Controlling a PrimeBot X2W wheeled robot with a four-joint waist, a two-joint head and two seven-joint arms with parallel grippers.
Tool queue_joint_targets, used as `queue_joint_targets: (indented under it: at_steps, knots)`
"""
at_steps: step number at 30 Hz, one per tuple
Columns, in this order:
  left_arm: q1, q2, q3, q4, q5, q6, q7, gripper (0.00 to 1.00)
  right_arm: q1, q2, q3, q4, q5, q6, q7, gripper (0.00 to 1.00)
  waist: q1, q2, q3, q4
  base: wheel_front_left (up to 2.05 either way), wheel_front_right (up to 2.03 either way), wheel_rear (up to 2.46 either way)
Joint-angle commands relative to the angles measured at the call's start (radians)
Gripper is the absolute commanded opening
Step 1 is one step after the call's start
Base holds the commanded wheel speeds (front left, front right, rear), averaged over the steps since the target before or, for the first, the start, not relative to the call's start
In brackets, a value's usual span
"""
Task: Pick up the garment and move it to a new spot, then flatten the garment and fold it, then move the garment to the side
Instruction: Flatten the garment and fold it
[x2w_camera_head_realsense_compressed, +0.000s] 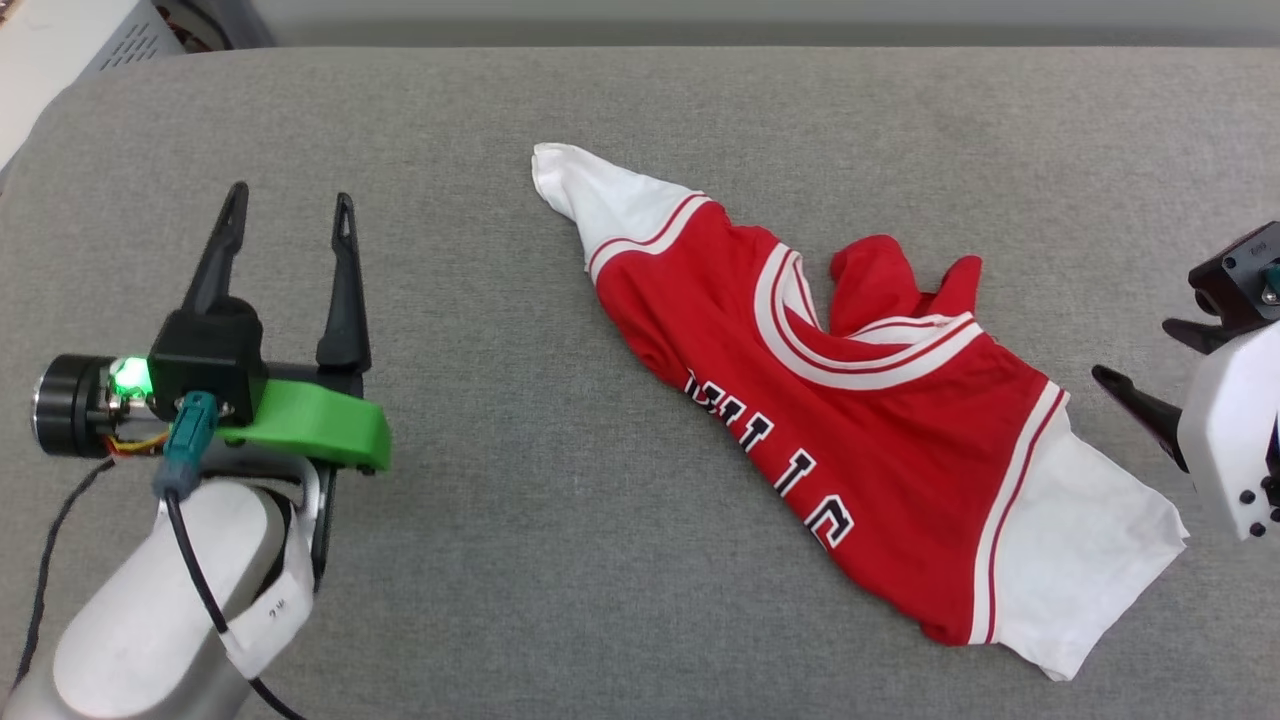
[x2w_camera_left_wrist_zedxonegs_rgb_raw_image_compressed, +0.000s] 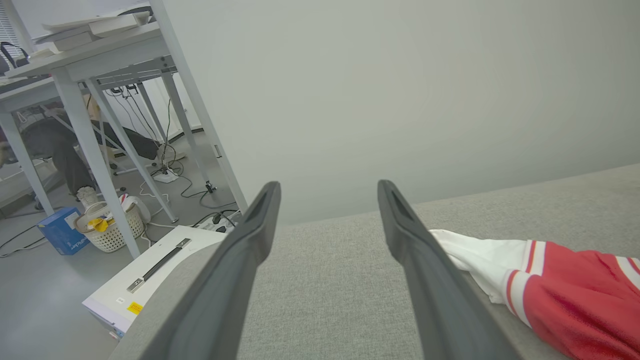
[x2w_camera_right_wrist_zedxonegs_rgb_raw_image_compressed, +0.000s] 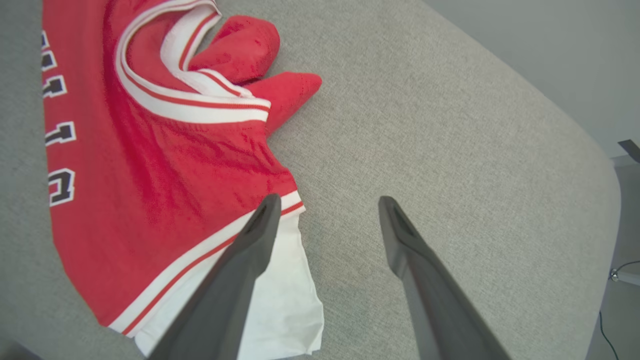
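Observation:
The garment (x2w_camera_head_realsense_compressed: 850, 420), a red jersey with white sleeves, striped trim and black lettering, lies crumpled on the grey padded table (x2w_camera_head_realsense_compressed: 560, 560), right of centre. My left gripper (x2w_camera_head_realsense_compressed: 290, 210) hovers open at the left, well apart from the jersey; in the left wrist view its gripper (x2w_camera_left_wrist_zedxonegs_rgb_raw_image_compressed: 327, 192) has nothing between the fingers, and a white sleeve (x2w_camera_left_wrist_zedxonegs_rgb_raw_image_compressed: 480, 255) lies just to the right. My right gripper (x2w_camera_head_realsense_compressed: 1135, 355) sits at the right edge, close to the near white sleeve. In the right wrist view that gripper (x2w_camera_right_wrist_zedxonegs_rgb_raw_image_compressed: 327, 205) is open above the table beside the jersey (x2w_camera_right_wrist_zedxonegs_rgb_raw_image_compressed: 150, 165).
The table's rounded far edge (x2w_camera_left_wrist_zedxonegs_rgb_raw_image_compressed: 350, 220) meets a plain wall. Left of the table on the floor are a white box (x2w_camera_left_wrist_zedxonegs_rgb_raw_image_compressed: 150, 270), desk legs, cables, a basket (x2w_camera_left_wrist_zedxonegs_rgb_raw_image_compressed: 107, 227) and a blue box (x2w_camera_left_wrist_zedxonegs_rgb_raw_image_compressed: 62, 237). Bare grey padding spreads between my left gripper and the jersey.

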Motion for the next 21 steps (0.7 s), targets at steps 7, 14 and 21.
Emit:
queue_joint_targets:
  at_steps: [7, 14, 21]
  knots:
    - [0.171, -0.102, 0.113, -0.09, 0.088, 0.007, -0.006, 1.0, -0.074, 0.005, 0.074, 0.131, 0.065, -0.001, 0.131, 1.0, 0.0, 0.0065, 0.008, 0.073, 0.0, 0.0, 0.0]
    - [0.248, -0.177, 0.183, -0.089, 0.166, -0.041, -0.006, 1.0, -0.087, 0.063, 0.135, 0.302, 0.057, -0.001, 0.098, 1.0, 0.0, 0.0065, 0.033, 0.104, 0.0, 0.0, 0.0]
    - [0.268, -0.233, 0.235, -0.056, 0.223, -0.111, -0.006, 1.0, -0.036, 0.119, 0.227, 0.441, 0.055, -0.001, -0.014, 1.0, 0.0, 0.0065, 0.043, 0.104, 0.0, 0.0, 0.0]
